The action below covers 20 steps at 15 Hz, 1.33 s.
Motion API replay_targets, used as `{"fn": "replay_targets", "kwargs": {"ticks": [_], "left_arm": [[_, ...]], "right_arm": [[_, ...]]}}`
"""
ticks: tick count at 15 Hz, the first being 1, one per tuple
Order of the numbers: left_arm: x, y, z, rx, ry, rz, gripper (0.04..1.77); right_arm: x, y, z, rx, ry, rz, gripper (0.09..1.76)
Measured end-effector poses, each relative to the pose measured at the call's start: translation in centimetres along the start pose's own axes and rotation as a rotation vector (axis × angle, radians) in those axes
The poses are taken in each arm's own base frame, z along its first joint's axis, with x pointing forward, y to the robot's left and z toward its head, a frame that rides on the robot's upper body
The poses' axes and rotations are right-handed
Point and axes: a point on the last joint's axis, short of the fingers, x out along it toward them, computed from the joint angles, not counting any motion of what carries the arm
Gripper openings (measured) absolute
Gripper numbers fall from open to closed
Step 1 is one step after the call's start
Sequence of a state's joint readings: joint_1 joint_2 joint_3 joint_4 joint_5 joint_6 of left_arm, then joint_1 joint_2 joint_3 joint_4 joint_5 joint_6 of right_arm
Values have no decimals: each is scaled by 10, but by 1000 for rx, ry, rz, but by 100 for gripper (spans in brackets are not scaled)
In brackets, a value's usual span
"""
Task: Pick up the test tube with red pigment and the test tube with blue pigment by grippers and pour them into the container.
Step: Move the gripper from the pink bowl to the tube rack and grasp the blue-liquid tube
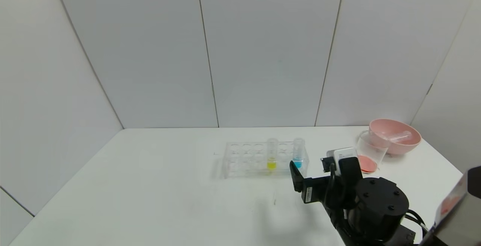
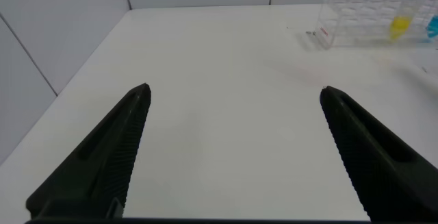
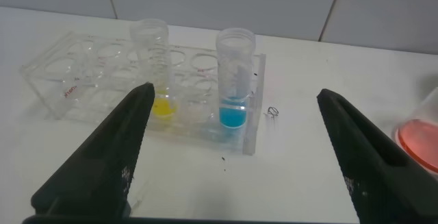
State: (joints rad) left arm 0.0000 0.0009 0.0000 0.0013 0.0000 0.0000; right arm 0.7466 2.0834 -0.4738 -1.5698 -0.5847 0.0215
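Note:
The test tube with blue pigment [image 1: 298,152] stands upright at the right end of a clear rack [image 1: 240,159]; it also shows in the right wrist view [image 3: 236,59]. My right gripper [image 1: 312,170] hangs open just in front of it, and the blue tube lies between its fingers but farther off [image 3: 234,91]. A clear beaker [image 1: 370,152], the container, holds red liquid at its bottom. No test tube with red pigment is in view. My left gripper [image 2: 234,97] is open over bare table, well to the left of the rack.
A tube with yellow liquid [image 1: 271,155] stands in the rack two holes left of the blue one. A pink bowl [image 1: 394,142] behind the beaker has a clear tube [image 1: 399,137] lying in it. White walls close the back and sides.

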Motion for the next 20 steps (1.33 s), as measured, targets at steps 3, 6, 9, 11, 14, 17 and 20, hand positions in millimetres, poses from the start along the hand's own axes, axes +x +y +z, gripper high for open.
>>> {"fn": "replay_targets", "kwargs": {"ticks": [3,6,9,11,14,17,20], "left_arm": [[0,0,0,0,0,0,176],[0,0,0,0,0,0,176],[0,0,0,0,0,0,176],[0,0,0,0,0,0,176],[0,0,0,0,0,0,176],[0,0,0,0,0,0,176],[0,0,0,0,0,0,176]], "right_arm": [[26,1,-6,-6,-21,-2,170],[52,-5,-12,-28,-42,-37,170],[65,-10,-17,-37,-43,-16,170],[68,-11,-18,-38,-45,-18,170],[71,-11,-19,-41,-51,2,171],[72,-11,-20,-42,-50,6,137],[73,-11,-21,-43,-49,8,96]]}}
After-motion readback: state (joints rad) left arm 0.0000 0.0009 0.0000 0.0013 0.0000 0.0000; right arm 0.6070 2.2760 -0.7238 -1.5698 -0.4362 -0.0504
